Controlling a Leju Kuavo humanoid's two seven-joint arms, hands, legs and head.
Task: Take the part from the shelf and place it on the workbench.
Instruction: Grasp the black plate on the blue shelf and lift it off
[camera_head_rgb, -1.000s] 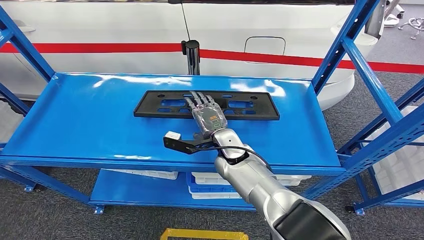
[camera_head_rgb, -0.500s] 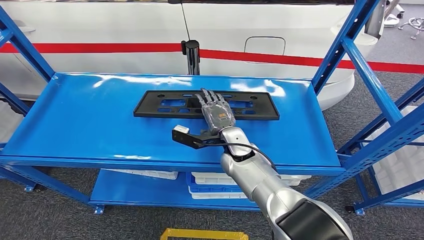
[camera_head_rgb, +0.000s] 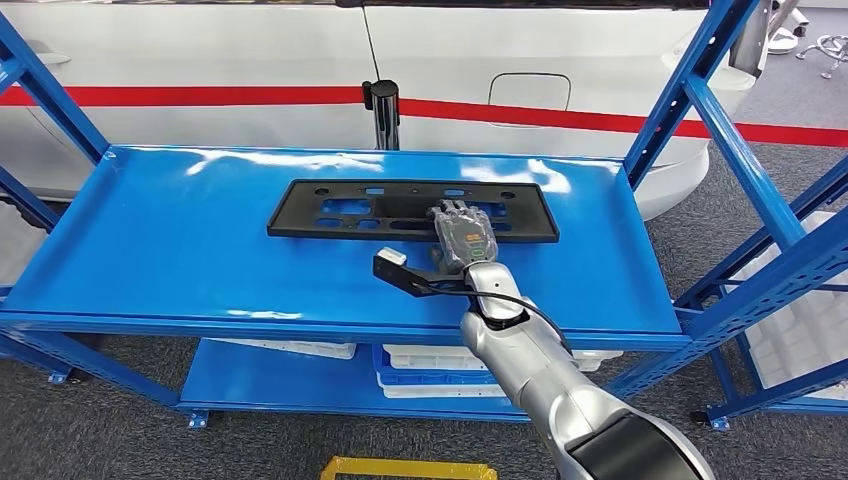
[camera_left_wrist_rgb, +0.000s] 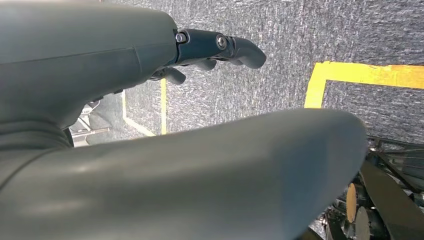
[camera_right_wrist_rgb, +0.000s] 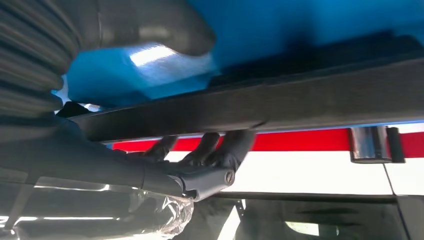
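Shelving of blue steel (camera_head_rgb: 200, 240) carried the part, a long black plastic plate bracket (camera_head_rgb: 340, 210) with cut-out slots, which lay flat on the upper deck towards the back. From the head view the right hand (camera_head_rgb: 463, 233) lay palm-down over the bracket's right portion, its fingers bent over the bracket; whether they gripped could not be told from above. The right wrist view gave the closer angle: the dark fingertips (camera_right_wrist_rgb: 235, 145) were hooked over the near edge of the bracket (camera_right_wrist_rgb: 300, 102), with the thumb (camera_right_wrist_rgb: 150, 30) on the near side, so the hand was closing round the part, though a firm hold could not be confirmed. A white car body with a red barrier belt in front of it stood behind the shelf. The left wrist view showed the left hand (camera_left_wrist_rgb: 210, 50) hanging over grey carpet (camera_left_wrist_rgb: 300, 40) with yellow floor tape (camera_left_wrist_rgb: 360, 75), fingers open and extended, holding nothing.
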